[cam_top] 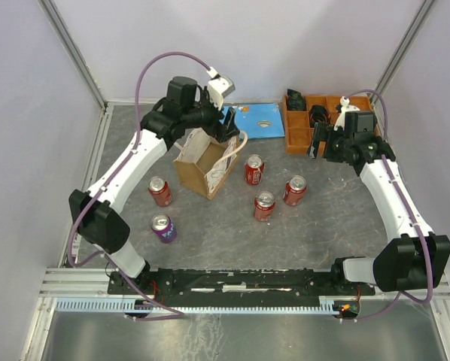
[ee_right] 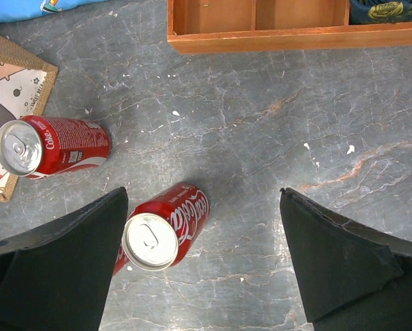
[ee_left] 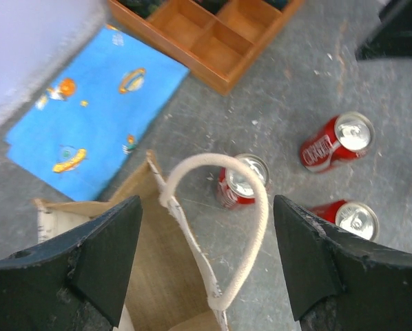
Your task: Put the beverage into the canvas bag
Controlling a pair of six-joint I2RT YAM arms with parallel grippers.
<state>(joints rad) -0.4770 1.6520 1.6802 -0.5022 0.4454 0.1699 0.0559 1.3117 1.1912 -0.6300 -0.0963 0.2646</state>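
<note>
The canvas bag (cam_top: 204, 164) stands open and upright left of centre, tan-sided with cream printed faces. My left gripper (cam_top: 229, 126) hangs open over its far right rim. In the left wrist view the bag's cream rope handle (ee_left: 263, 207) loops up between the spread fingers of the left gripper (ee_left: 206, 227), touched by neither, outside the bag's right rim. Beverage cans stand on the table: three red ones (cam_top: 253, 169) (cam_top: 294, 189) (cam_top: 264, 204) right of the bag, a red can (cam_top: 159, 191) and a purple can (cam_top: 163, 228) to its left. My right gripper (cam_top: 316, 141) is open and empty, with a red can (ee_right: 161, 231) below, beside its left finger.
A wooden compartment tray (cam_top: 294, 129) holding small parts sits at the back right, just behind the right gripper. A blue printed cloth (cam_top: 255, 120) lies flat behind the bag. Grey walls close in the table on three sides.
</note>
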